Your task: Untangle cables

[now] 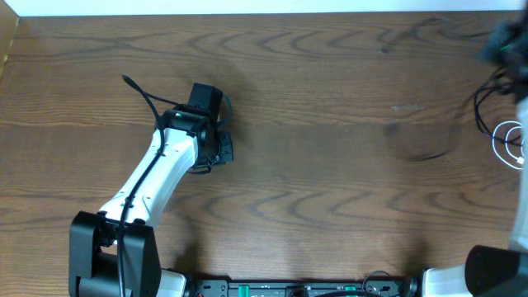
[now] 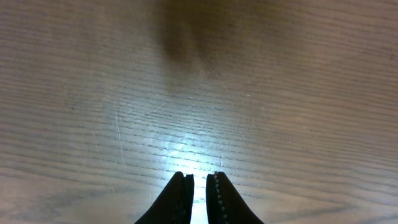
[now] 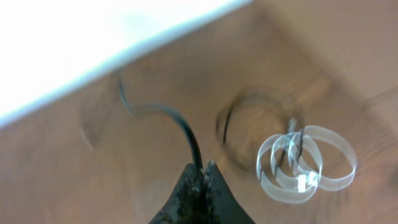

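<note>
My right gripper (image 3: 203, 167) is shut on a thin black cable (image 3: 177, 127) that rises from the fingertips and curves left toward the table's pale edge. A coiled white cable (image 3: 305, 163) lies to its right, with a blurred black loop (image 3: 236, 127) beside it. In the overhead view the right gripper (image 1: 503, 43) is a dark blur at the far right, above a black cable loop (image 1: 483, 107) and the white coil (image 1: 511, 142). My left gripper (image 1: 221, 150) (image 2: 199, 177) sits mid-left over bare wood, its fingers nearly together with nothing between them.
The wooden table (image 1: 313, 190) has a white far edge (image 1: 247, 7). A faint dark curved streak (image 1: 429, 153) shows right of centre. The left arm's own thick black wire (image 1: 144, 95) sticks out behind its wrist.
</note>
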Available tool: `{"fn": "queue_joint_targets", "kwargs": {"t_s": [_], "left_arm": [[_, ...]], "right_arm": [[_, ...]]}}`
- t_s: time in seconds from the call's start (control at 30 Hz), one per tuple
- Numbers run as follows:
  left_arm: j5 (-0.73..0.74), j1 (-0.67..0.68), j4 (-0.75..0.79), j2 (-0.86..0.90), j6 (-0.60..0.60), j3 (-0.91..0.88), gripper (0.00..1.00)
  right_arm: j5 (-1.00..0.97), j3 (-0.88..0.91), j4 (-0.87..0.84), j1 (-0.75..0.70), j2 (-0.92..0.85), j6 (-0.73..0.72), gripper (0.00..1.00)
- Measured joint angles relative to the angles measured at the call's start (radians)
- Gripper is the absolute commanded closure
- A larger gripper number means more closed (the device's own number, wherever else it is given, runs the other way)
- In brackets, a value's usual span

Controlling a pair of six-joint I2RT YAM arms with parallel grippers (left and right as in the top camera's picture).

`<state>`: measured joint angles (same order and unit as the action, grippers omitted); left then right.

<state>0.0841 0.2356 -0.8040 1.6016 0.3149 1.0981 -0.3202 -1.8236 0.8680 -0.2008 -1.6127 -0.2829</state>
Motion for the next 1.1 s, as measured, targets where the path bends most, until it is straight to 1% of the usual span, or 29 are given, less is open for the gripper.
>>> {"fn": "queue_joint_targets", "kwargs": {"t_s": [0.07, 0.13, 0.23, 0.4, 0.57, 0.63, 0.7, 0.73, 0.77, 0.8, 0.83, 0.87, 0.9, 0.93, 0.97, 1.0, 1.1], "left_arm": [[0.011, 0.000, 0.000, 0.000, 0.000, 0.000, 0.86], [0.015, 0.000, 0.000, 0.000, 0.000, 0.000, 0.86], [0.015, 0.000, 0.000, 0.000, 0.000, 0.000, 0.86], [0.015, 0.000, 0.000, 0.000, 0.000, 0.000, 0.86], [0.016, 0.000, 0.000, 0.000, 0.000, 0.000, 0.86], [0.018, 0.000, -0.001, 0.000, 0.000, 0.000, 0.86], [0.018, 0.000, -0.001, 0.000, 0.000, 0.000, 0.86], [0.018, 0.000, 0.000, 0.000, 0.000, 0.000, 0.86], [0.018, 0.000, 0.000, 0.000, 0.000, 0.000, 0.86], [0.019, 0.000, -0.001, 0.000, 0.000, 0.000, 0.86], [0.019, 0.000, 0.000, 0.000, 0.000, 0.000, 0.86], [0.019, 0.000, 0.001, 0.000, 0.000, 0.000, 0.86], [0.019, 0.000, 0.000, 0.000, 0.000, 0.000, 0.86], [0.019, 0.000, 0.001, 0.000, 0.000, 0.000, 0.86], [0.019, 0.000, 0.002, 0.000, 0.000, 0.000, 0.86], [0.019, 0.000, 0.000, 0.000, 0.000, 0.000, 0.86], [0.019, 0.000, 0.004, 0.000, 0.000, 0.000, 0.86]], "right_arm": [[-0.017, -0.015, -0.084, -0.061, 0.019, 0.010, 0.99], [-0.029, -0.015, -0.094, -0.111, 0.014, 0.013, 0.99], [-0.039, -0.015, -0.081, -0.140, 0.010, 0.015, 0.99], [-0.039, -0.015, -0.117, -0.142, 0.023, 0.025, 0.99], [-0.010, -0.014, -0.269, -0.142, 0.107, 0.026, 0.99], [-0.008, -0.014, -0.287, -0.143, 0.091, 0.027, 0.99], [0.005, -0.016, -0.256, -0.143, 0.060, 0.028, 0.99], [0.031, -0.016, -0.211, -0.143, 0.042, 0.028, 0.95], [0.055, -0.016, -0.175, -0.143, 0.029, 0.028, 0.89], [0.101, -0.015, -0.098, -0.143, 0.011, 0.029, 0.82], [0.139, -0.014, -0.038, -0.143, -0.001, 0.031, 0.77], [0.195, -0.012, 0.056, -0.143, -0.018, 0.033, 0.69], [0.237, -0.012, 0.127, -0.143, -0.028, 0.034, 0.64], [0.277, -0.014, 0.220, -0.143, -0.037, 0.034, 0.55], [0.315, -0.013, 0.307, -0.142, -0.047, 0.036, 0.48], [0.352, -0.019, 0.388, -0.139, -0.066, 0.053, 0.39], [0.371, -0.017, 0.580, -0.110, -0.142, 0.082, 0.33]]}}
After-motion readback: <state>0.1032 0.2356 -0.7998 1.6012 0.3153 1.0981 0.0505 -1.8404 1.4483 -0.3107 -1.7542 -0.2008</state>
